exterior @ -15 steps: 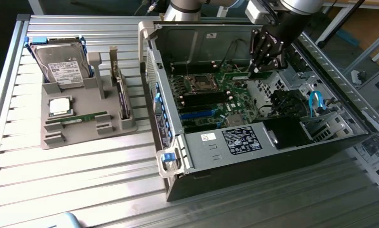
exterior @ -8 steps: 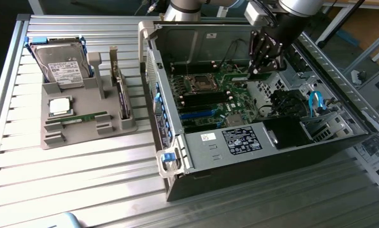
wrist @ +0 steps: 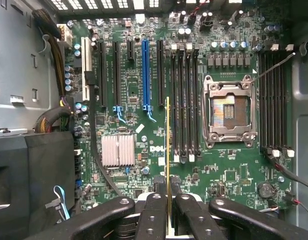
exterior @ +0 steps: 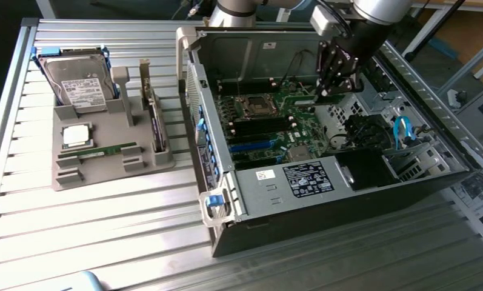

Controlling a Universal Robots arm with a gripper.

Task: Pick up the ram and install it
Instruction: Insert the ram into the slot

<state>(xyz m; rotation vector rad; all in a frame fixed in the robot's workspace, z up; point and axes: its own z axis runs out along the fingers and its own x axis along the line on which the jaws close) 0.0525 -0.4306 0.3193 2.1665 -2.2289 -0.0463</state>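
Jaws are closed on the ram [wrist: 167, 135], which is seen edge-on, pinched between the fingers of the gripper [wrist: 167, 195]. The stick is held upright over the motherboard [wrist: 234, 172], just beside the black DIMM slots [wrist: 186, 100], w/ the CPU socket [wrist: 229, 112] beyond them. In the ext. view the gripper [exterior: 332, 91] is seen inside the open PC case [exterior: 322, 194]. A 2nd stick [exterior: 103, 151] of the same kind is seen standing on the grey tray [exterior: 88, 179], at the exterior view's left.

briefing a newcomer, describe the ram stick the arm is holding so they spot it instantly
Start at the open black computer case and its green motherboard. Just above the board, the black end effector clamps a thin green ram stick on edge. Its twin, a green stick standing on edge, sits outside on the grey plastic tray; this one alone is gripped.
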